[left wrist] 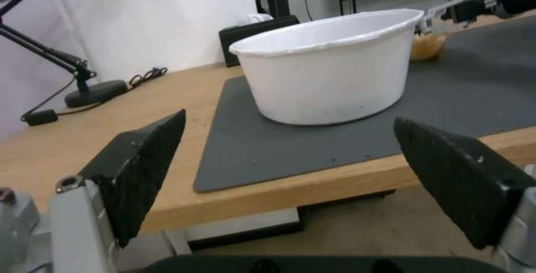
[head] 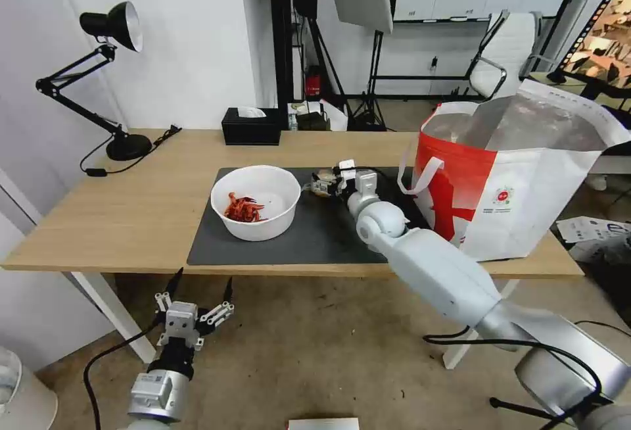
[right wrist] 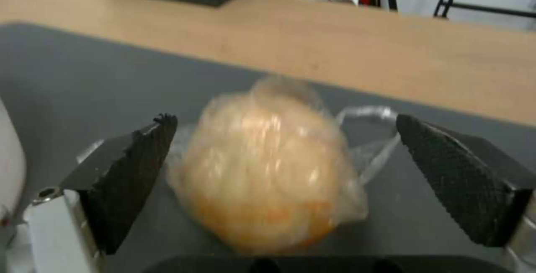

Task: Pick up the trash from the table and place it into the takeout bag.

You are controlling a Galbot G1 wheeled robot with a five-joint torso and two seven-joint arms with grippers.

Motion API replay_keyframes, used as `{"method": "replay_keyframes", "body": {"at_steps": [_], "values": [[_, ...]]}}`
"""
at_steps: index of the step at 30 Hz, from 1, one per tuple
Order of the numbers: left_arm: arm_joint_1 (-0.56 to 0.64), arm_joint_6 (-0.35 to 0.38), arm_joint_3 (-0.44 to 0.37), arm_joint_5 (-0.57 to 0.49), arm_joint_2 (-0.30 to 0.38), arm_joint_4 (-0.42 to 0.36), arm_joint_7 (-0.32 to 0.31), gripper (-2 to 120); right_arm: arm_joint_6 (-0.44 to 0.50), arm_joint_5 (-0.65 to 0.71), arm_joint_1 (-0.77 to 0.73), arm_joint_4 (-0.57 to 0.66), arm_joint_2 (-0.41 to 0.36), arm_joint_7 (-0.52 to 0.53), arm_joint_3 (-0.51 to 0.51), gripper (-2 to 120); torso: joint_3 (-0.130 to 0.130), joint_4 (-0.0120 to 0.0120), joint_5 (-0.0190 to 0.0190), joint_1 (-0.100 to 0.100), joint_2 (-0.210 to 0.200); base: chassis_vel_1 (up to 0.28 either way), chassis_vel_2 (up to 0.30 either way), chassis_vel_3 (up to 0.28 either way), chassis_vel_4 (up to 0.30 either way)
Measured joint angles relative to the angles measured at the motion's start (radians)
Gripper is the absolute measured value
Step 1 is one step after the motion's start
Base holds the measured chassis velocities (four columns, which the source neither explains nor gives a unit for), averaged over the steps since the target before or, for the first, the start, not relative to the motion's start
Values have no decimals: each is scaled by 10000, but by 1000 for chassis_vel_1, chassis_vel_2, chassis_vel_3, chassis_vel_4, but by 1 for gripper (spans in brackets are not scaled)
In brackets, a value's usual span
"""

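A yellowish lump in clear wrap point(right wrist: 268, 168) lies on the dark grey mat point(head: 309, 233), between the open fingers of my right gripper point(right wrist: 284, 139); one pad point(right wrist: 140, 168) is close beside it, the other stands apart. In the head view that gripper point(head: 332, 183) reaches over the mat just right of the white bowl point(head: 256, 210), which holds red shells point(head: 243, 208). The white-and-red takeout bag point(head: 519, 180) stands open at the table's right end. My left gripper point(head: 197, 295) is held open in front of the table's front edge, facing the bowl point(left wrist: 329, 76).
A black tissue box point(head: 251, 126) sits at the back of the light-wood table point(head: 131, 213), and a black desk lamp point(head: 108, 29) stands at the back left. Stands, a chair and a monitor fill the room behind.
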Motion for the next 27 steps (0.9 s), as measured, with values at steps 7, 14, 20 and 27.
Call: {"method": "replay_keyframes", "body": {"at_steps": [7,14,20,27], "values": [[73,-43,-17,15,-29,-72,7,100,-342,15,58,-108,174,44,-21,100,0,0,1,0,0,0,0,0,0],[98,-95,-10,59,-37,-102,12,100,-822,278,169,-88,203,243,12,85,0,0,1,0,0,0,0,0,0],[122,-108,-5,75,-36,-143,13,100,-1114,485,212,-7,117,322,15,62,0,0,1,0,2,0,0,0,0],[142,-112,-2,89,-34,-176,2,100,-1215,795,181,179,38,456,36,36,0,1,1,-1,2,0,0,0,0]]}}
